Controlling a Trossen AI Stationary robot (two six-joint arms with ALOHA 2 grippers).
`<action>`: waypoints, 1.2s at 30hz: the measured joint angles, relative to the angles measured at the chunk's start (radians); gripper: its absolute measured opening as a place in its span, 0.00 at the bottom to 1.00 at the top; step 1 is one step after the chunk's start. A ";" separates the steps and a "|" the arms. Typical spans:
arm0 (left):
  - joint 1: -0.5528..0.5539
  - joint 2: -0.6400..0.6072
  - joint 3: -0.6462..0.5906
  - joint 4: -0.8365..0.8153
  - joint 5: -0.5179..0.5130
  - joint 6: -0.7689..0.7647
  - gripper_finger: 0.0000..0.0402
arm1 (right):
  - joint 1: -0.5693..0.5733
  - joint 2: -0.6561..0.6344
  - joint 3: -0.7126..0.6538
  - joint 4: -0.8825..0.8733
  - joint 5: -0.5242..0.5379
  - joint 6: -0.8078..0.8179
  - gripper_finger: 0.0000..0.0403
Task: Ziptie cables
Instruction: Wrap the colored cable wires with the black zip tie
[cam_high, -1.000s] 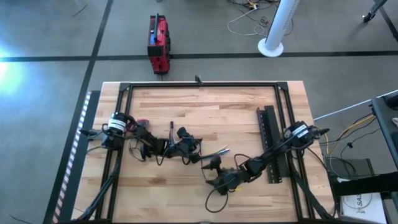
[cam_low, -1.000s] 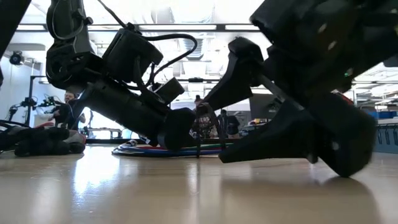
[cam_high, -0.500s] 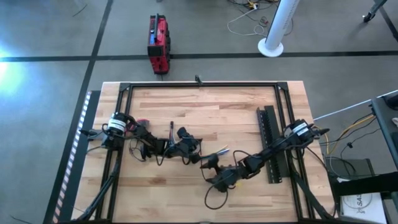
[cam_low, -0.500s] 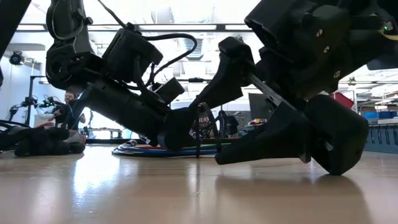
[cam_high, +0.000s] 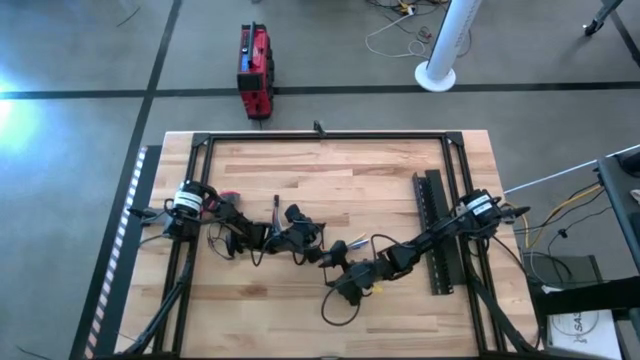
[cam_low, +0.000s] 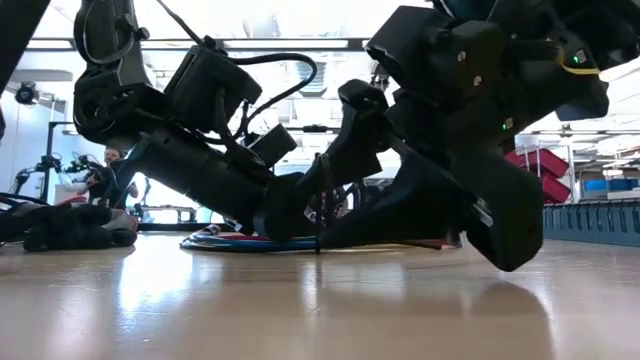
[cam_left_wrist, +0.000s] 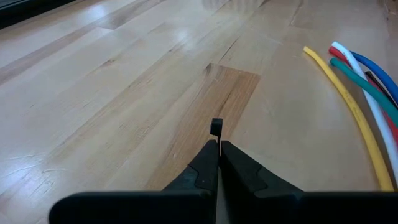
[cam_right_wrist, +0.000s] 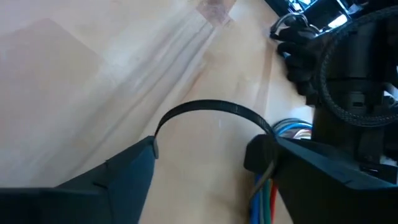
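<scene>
The cables, yellow, white, green, blue and red, lie on the wooden table near its middle. The ziptie is a thin black strip bent into an arch, standing as a narrow loop in the low view. My left gripper is shut on one end of it, next to the cables. My right gripper is open, just toward the near side of the cables. Its fingertips stand at the two feet of the arch, with bare wood between its fingers and the cables running under and beyond its right-hand finger. My left gripper pinches the ziptie's end between its two shut fingertips; only a small black block juts out past them. The fingers slant down toward the table top. My right gripper's fingertips stand at the arch's ends; whether they touch it, I cannot tell.
A long black perforated bar lies along the table's right side beneath the right arm. Black frame rails run round the table's edges. A red case stands on the floor beyond the far edge. Bare wood lies toward the far and near edges.
My right gripper has moved toward the table's left and a little toward the far edge, closing in on my left gripper, the ziptie and the cables, and has tipped lower over them. The left gripper and the ziptie have kept still.
</scene>
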 joint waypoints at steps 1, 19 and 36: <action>0.000 0.000 0.000 0.000 0.000 0.000 0.00 | 0.000 0.000 0.000 0.000 -0.001 0.000 0.65; 0.000 0.000 0.000 0.000 -0.001 0.000 0.00 | 0.001 0.000 0.002 0.003 -0.004 0.008 0.27; 0.000 0.000 0.000 0.000 -0.001 0.000 0.00 | 0.002 0.000 0.003 0.016 -0.081 -0.011 0.18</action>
